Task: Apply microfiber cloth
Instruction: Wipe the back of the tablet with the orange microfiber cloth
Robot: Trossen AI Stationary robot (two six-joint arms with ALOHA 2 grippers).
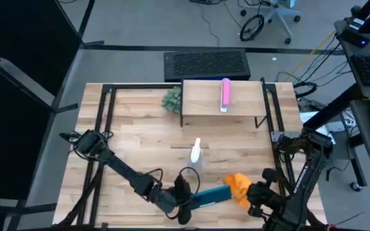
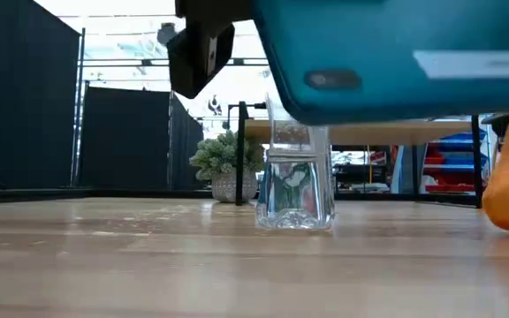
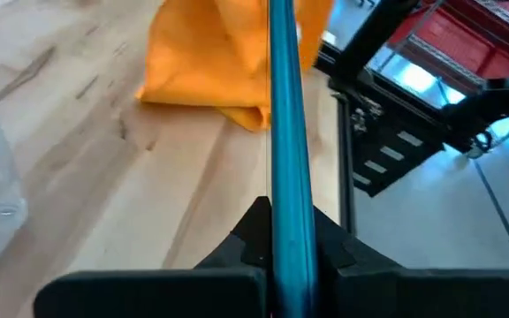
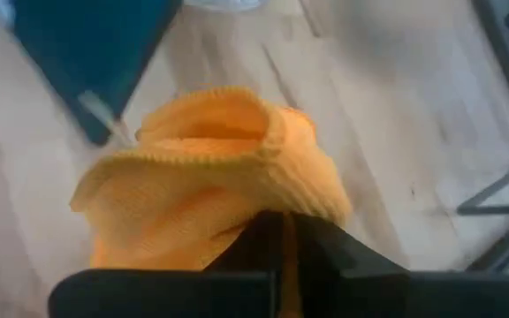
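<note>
The tablet [image 2: 396,53] is hanging edge-on in the left gripper [image 1: 186,204], clamped tight; the cloth [image 1: 237,184] is bunching just right, pinched by the right gripper [image 1: 254,194].

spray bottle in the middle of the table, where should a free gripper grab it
Take the spray bottle by its clear body, fingers closing level from the sides. It stands upright with open table around it. Both grippers are busy: left holds the teal tablet, right the microfiber cloth.

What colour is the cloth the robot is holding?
Bright orange; the microfiber cloth shows best in the right wrist view.
</note>
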